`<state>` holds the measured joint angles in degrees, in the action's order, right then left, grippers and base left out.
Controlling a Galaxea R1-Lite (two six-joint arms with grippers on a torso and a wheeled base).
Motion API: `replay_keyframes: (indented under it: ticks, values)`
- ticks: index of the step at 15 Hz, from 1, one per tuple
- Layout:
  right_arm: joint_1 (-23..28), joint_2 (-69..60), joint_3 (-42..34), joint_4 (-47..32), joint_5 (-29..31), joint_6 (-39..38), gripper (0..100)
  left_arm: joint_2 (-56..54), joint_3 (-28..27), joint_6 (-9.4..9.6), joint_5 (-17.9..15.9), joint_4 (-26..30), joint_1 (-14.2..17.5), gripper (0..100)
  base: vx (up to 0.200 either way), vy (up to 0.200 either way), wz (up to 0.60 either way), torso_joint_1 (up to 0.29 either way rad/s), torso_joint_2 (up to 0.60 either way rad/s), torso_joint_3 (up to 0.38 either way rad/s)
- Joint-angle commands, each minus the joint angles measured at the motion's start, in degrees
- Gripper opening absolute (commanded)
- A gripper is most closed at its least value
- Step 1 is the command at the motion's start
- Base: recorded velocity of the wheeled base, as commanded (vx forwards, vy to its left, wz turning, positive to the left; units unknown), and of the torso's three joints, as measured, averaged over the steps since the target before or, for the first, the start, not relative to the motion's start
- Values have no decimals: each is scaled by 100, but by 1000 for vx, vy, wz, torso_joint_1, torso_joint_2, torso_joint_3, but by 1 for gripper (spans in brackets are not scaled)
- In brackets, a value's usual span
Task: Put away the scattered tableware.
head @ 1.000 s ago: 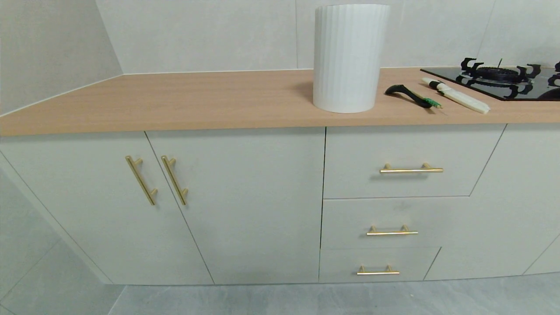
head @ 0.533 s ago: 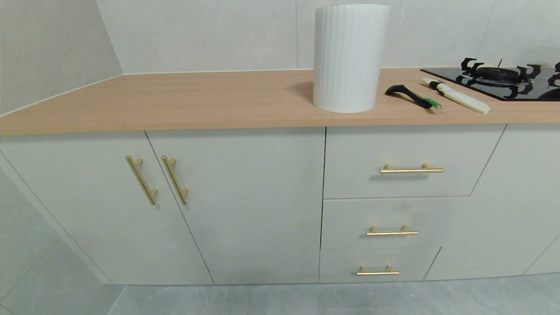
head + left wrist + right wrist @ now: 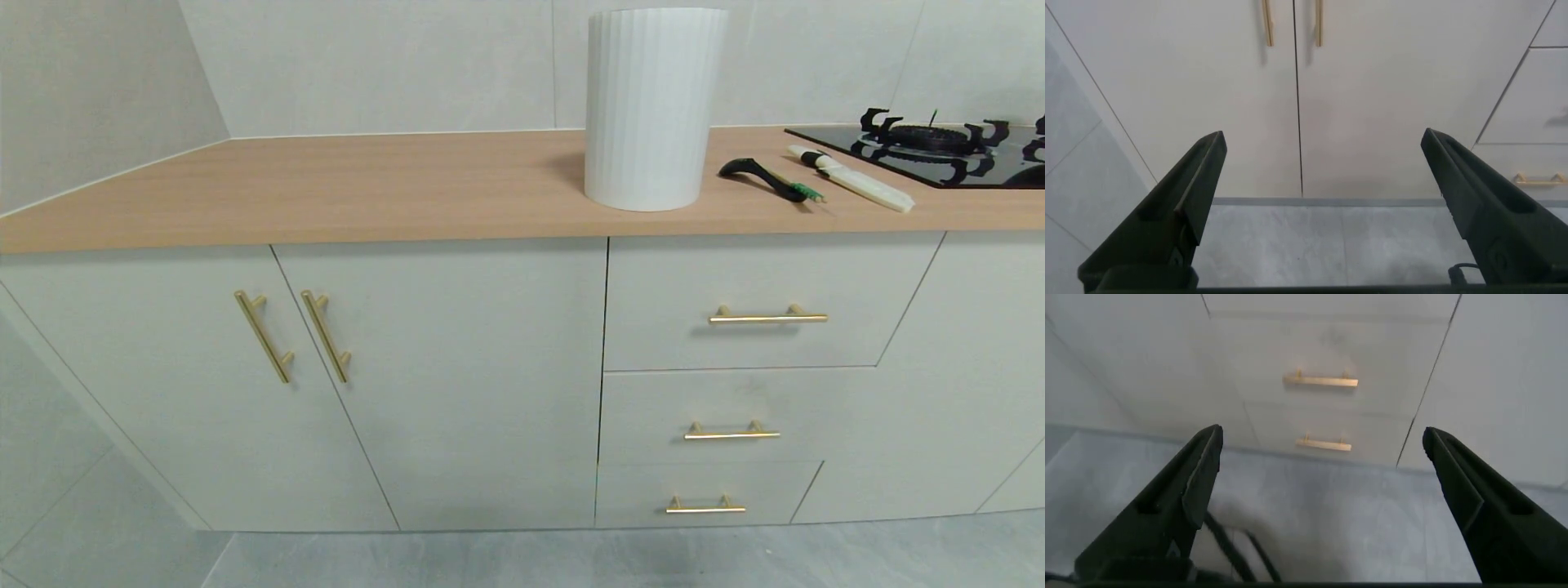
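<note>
Nothing stowed yet; black utensil (image 3: 767, 179) and white knife (image 3: 853, 181) lie on counter (image 3: 367, 188); left gripper (image 3: 1321, 137), right gripper (image 3: 1321, 431) spread wide, empty.

The surface (image 3: 326, 184) lies open left of the white canister (image 3: 649, 106); black utensil (image 3: 761, 176), white utensil (image 3: 853, 180) and hob (image 3: 931, 151) crowd its right end.

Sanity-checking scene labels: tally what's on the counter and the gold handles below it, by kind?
White ribbed container: 1
Loose utensils: 2 (black-handled utensil, white utensil)
Hob: 1
Door handles: 2 ()
Drawer handles: 3 ()
Total: 9
</note>
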<state>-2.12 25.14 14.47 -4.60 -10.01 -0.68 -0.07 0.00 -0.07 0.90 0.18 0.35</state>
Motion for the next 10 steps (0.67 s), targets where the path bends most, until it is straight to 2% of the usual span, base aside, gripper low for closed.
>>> replay_keyframes:
  ticks: [1, 5, 10]
  values:
    - [-377, 1986, 355, 433, 16, 7, 100, 7, 0, -1, -2, -1, 0, 100, 0, 0, 0, 0, 0, 0]
    - [-465, 4192, 1005, 1312, 52, 59, 100, 7, 0, -1, 6, -1, 0, 100, 0, 0, 0, 0, 0, 0]
    - [-596, 6064, 1884, 1444, 43, 51, 100, 7, 0, -1, 6, -1, 0, 100, 0, 0, 0, 0, 0, 0]
